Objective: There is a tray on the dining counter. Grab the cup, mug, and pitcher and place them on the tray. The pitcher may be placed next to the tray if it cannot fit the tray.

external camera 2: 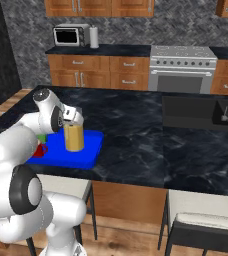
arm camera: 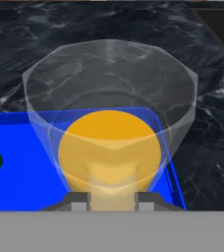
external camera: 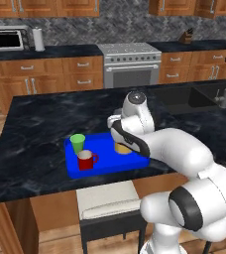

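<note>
**Mia:** Since the pitcher (external camera 2: pixel 74 137) is the tallest thing, where is it?

**Ben:** It stands upright over the right end of the tray (external camera: pixel 105 166), the end away from the two small ones. I think it goes there because that end has room.

**Mia:** Is the tool (arm camera: pixel 112 201) holding it?

**Ben:** In the hand view the two dark tips sit tight on both sides of the glass, low down. So I think the tool is closed on the pitcher and has not let go.

**Mia:** Does the pitcher touch the tray?

**Ben:** I cannot tell. From the right it looks set down on the blue, but the bottom is hard to see. From the left the white arm hides most of it. Just a bit of orange shows.

**Mia:** Where are the cup (external camera: pixel 77 144) and the mug (external camera: pixel 86 160)?

**Ben:** Both are on the left part of the tray. The green cup is toward the back. The red mug is just in front of it, with its handle to the right. They sit close, so space is left for the pitcher.

**Mia:** And the tray?

**Ben:** It lies flat on the black desk (external camera: pixel 40 124), near the front edge. The arm covers its right back corner. From the right the arm hides most of the cup and mug too.
</note>
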